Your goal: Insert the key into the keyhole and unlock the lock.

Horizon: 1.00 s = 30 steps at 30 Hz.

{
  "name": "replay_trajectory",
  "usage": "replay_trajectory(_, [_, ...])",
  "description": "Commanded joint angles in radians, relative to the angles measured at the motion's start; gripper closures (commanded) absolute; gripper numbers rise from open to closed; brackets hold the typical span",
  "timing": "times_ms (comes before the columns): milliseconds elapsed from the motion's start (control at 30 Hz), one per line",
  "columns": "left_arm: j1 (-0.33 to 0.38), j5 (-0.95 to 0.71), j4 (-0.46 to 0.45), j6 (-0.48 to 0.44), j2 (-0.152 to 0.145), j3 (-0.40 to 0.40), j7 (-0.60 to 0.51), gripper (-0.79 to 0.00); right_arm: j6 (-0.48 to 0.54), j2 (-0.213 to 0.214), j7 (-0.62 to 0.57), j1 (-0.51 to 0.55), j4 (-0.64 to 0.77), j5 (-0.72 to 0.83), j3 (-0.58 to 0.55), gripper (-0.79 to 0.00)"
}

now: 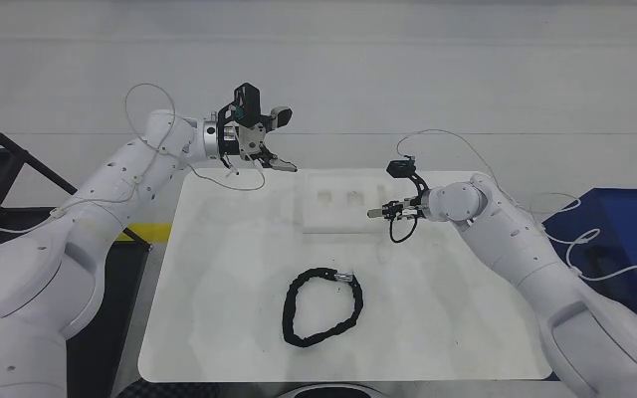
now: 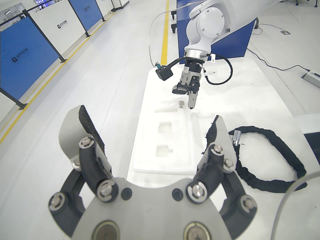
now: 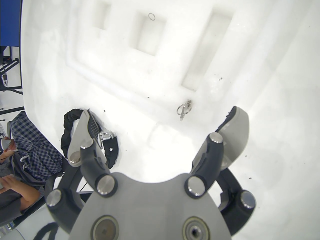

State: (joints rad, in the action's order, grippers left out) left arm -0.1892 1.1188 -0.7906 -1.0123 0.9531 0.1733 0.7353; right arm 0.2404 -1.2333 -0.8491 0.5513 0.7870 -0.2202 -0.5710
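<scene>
Key [image 3: 184, 109] on the foam tray [image 3: 120, 76], just ahead of the right gripper [image 3: 160, 112] — fingers spread, empty — shaft pointing roughly back at the palm, off-centre toward one finger; left gripper [image 2: 149, 113] also open, well apart.

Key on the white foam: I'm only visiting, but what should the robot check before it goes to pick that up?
1. Key uncovered on the foam tray: ok.
2. Right gripper open: ok.
3. Key lined up with that gripper's gap: ok.
4. Key gripped: not ok, the gripper is not touching it.
5. Chain lock held steady: not ok. It lies loose on the table, and the left gripper is open and away from it.
6. Metal end of the lock turned a reachable way: cannot tell.
</scene>
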Motion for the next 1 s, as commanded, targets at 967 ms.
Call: replay_trajectory(967, [0.000, 0.000, 0.000, 0.000, 0.000, 0.000, 0.000, -0.785, 0.040, -0.072, -0.115, -0.064, -0.074, -0.081, 0.060, -0.785])
